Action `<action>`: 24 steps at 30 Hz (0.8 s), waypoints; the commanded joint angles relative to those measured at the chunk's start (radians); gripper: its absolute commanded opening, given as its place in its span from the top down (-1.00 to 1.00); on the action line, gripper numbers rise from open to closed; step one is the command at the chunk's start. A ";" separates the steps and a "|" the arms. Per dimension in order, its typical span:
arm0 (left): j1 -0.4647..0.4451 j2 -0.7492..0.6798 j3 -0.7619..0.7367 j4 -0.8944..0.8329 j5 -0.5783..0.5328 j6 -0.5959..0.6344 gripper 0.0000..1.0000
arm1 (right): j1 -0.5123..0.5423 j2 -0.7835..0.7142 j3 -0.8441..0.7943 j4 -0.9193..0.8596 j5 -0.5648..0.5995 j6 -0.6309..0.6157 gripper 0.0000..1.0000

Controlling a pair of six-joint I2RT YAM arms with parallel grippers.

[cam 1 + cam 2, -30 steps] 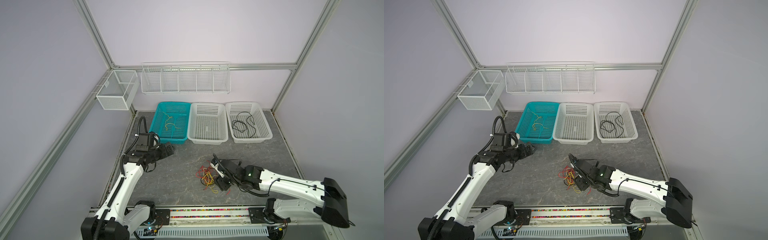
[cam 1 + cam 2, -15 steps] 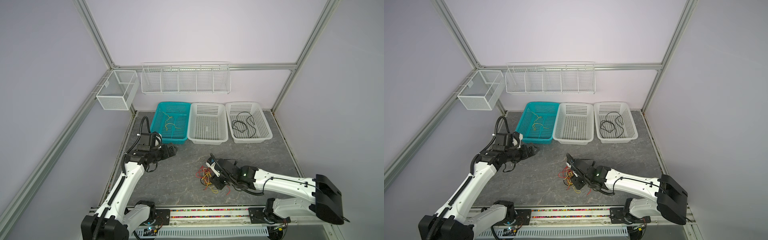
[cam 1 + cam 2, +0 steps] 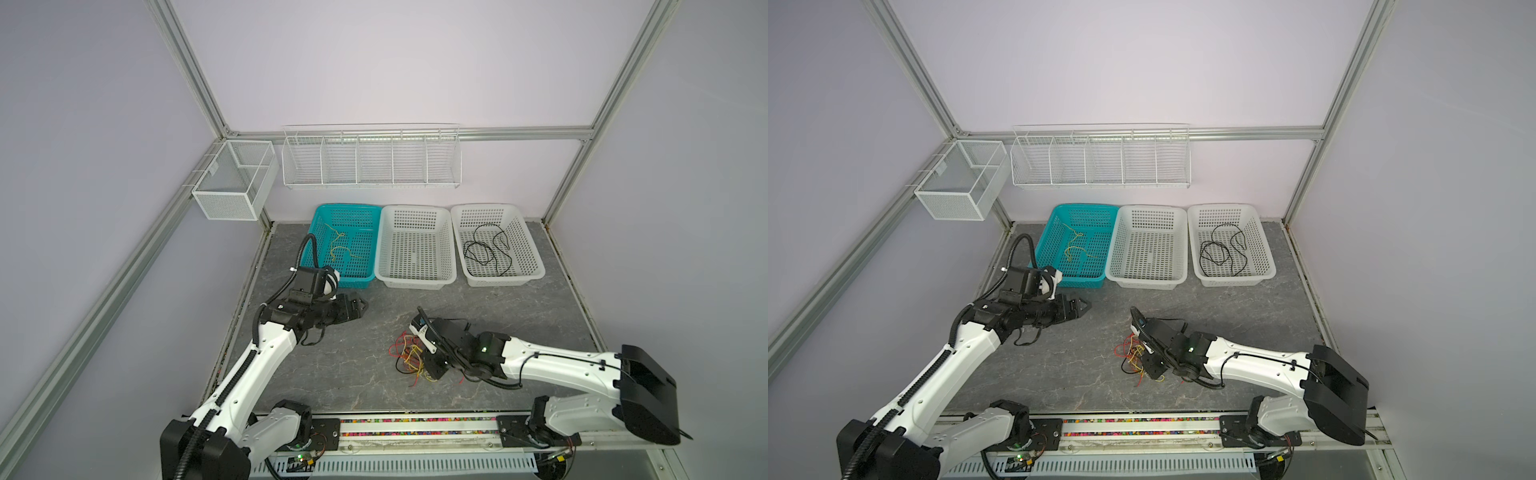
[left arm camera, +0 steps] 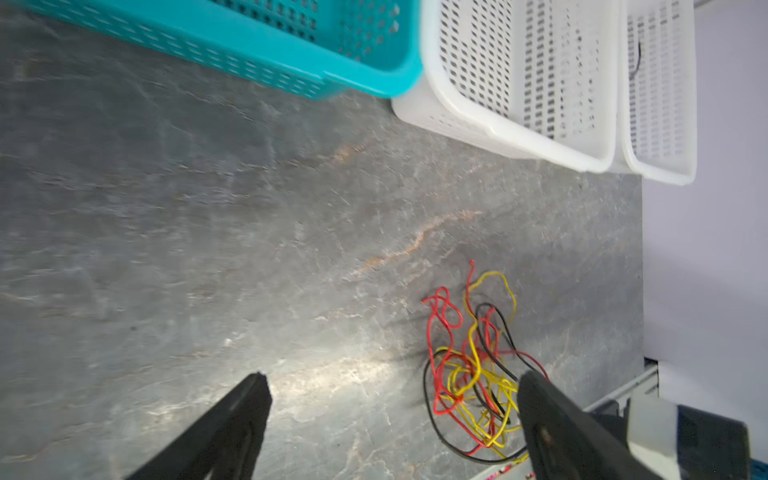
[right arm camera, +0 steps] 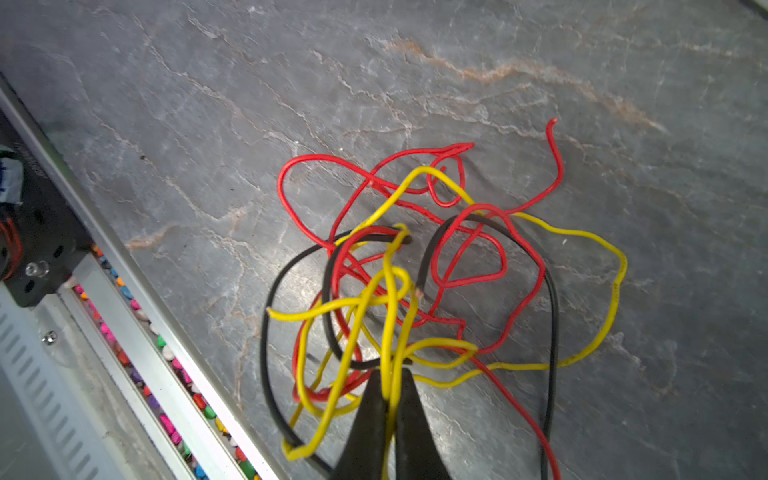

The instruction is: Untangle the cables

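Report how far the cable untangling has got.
Done: a loose yellow cable lies in the teal basket, a black cable in the right white basket. In hand: the right gripper has its jaws shut on a yellow strand of the tangle on the table. Left: red, yellow and black strands are knotted there; the left gripper hangs open, apart from it.

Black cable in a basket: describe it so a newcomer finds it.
Three baskets line the back of the table. The black cable lies looped in the right white basket. The teal basket holds a yellow cable; the tangle by the right claw mixes colours.
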 commanded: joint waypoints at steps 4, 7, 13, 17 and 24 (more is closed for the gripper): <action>-0.188 -0.095 -0.091 0.092 -0.024 -0.148 -0.67 | -0.053 -0.045 0.073 0.060 -0.082 -0.102 0.86; -0.253 -0.149 -0.146 0.146 -0.025 -0.236 -0.56 | -0.110 -0.049 0.087 0.092 -0.156 -0.128 0.86; -0.368 -0.223 -0.230 0.271 -0.023 -0.382 -0.51 | -0.136 -0.040 0.091 0.168 -0.229 -0.197 0.86; -0.428 -0.211 -0.253 0.347 -0.029 -0.433 -0.51 | -0.146 -0.021 0.080 0.215 -0.260 -0.235 0.86; -0.478 -0.109 -0.260 0.389 -0.057 -0.437 -0.31 | -0.163 -0.025 0.017 0.311 -0.287 -0.263 0.86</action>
